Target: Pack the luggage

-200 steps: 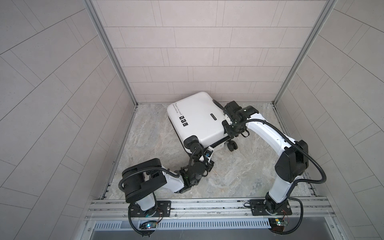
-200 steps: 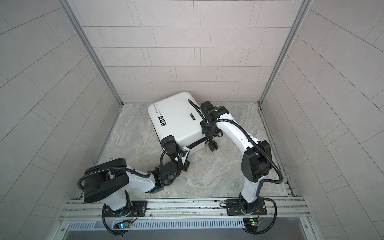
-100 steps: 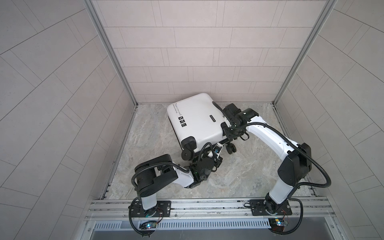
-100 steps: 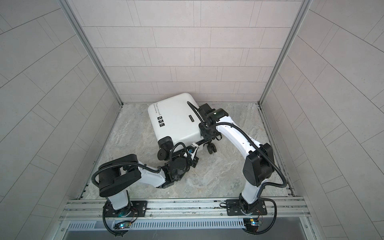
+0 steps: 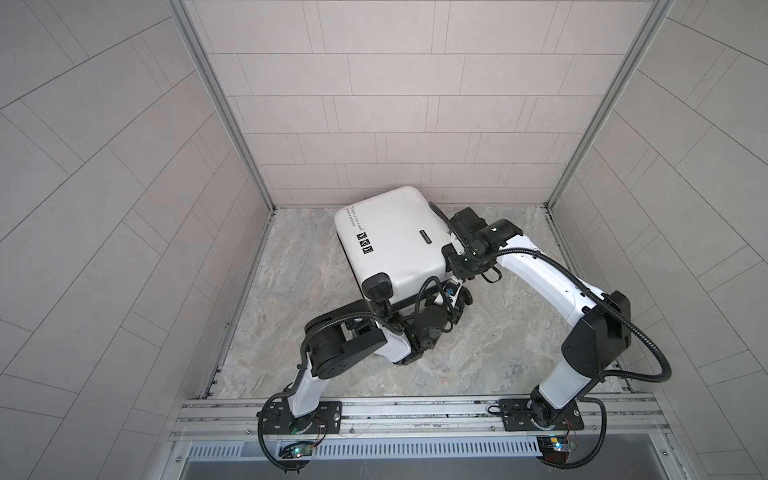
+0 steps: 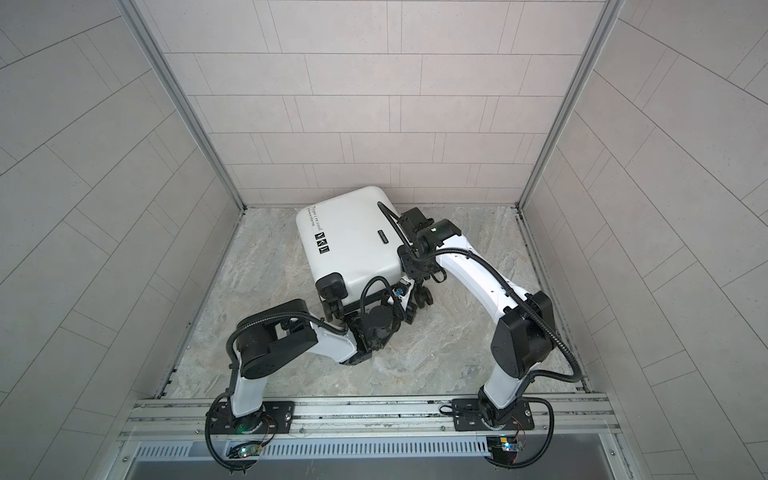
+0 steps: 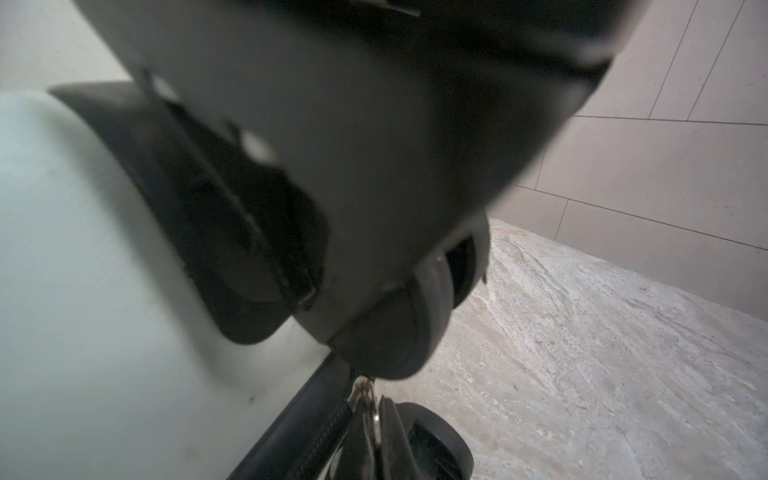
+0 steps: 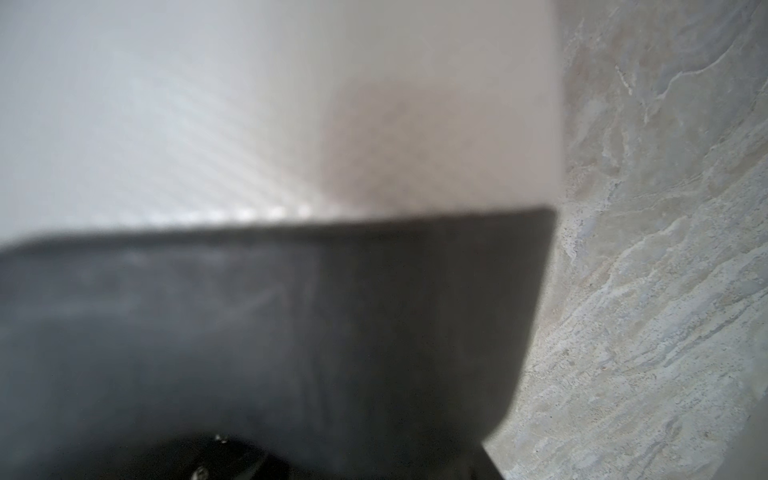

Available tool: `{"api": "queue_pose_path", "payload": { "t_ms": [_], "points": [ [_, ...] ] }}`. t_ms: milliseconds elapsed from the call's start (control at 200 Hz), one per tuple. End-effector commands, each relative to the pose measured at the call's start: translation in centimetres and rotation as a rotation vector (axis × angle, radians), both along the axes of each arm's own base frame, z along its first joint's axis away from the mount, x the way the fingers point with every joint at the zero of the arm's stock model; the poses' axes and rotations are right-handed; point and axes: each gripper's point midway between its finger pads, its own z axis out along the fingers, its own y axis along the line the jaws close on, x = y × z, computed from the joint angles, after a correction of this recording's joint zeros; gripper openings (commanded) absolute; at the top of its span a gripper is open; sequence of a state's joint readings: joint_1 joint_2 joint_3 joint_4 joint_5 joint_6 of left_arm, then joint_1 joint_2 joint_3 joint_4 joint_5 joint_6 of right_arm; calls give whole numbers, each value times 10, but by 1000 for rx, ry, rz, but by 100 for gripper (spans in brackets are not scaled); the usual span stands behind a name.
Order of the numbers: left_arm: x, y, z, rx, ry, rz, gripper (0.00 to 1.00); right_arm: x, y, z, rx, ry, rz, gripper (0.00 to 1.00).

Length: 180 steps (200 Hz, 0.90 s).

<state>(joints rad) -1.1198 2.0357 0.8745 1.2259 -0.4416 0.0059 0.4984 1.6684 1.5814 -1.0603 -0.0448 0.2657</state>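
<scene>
The luggage (image 5: 395, 237) lies closed, contents hidden; left tool (image 7: 370, 415) pinches its zipper pull (image 7: 365, 392); right tool (image 5: 459, 266) beside it, grip unclear.

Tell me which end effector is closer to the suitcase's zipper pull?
Left. The left end effector is shut on the zipper pull at the near edge of the luggage; the right end effector sits at its side corner, by a wheel housing.
</scene>
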Motion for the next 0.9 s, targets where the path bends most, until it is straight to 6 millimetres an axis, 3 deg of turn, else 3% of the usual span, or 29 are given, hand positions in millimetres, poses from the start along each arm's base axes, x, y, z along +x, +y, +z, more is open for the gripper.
{"api": "queue_pose_path", "payload": {
  "t_ms": [0, 160, 305, 350, 420, 500, 625, 746, 896],
  "points": [
    [-27, -51, 46, -182, -52, -218, 0, -7, 63, 12, 207, -21, 134, 0],
    [-23, -61, 54, -218, -60, -222, 0, -7, 63, 11, 204, -18, 134, 0],
    [-25, -50, 59, -203, -70, -203, 0, -5, 58, 11, 186, -25, 123, 0],
    [-26, -42, 59, -193, -69, -186, 9, -5, 55, 10, 179, -25, 119, 0],
    [-31, -28, 60, -176, -69, -159, 33, -2, 50, 9, 170, -27, 104, 0],
    [-42, -9, 66, -149, -85, -117, 57, 2, 44, 10, 166, -33, 87, 23],
    [-69, 11, 73, -64, -126, -82, 65, 7, 39, 17, 179, -61, 72, 57],
    [-87, 29, 80, 31, -99, -45, 66, 11, 36, 29, 185, -101, 59, 72],
    [-85, 70, 98, 73, 43, 58, 66, 18, 22, 40, 179, -150, 7, 82]
  ]
}}
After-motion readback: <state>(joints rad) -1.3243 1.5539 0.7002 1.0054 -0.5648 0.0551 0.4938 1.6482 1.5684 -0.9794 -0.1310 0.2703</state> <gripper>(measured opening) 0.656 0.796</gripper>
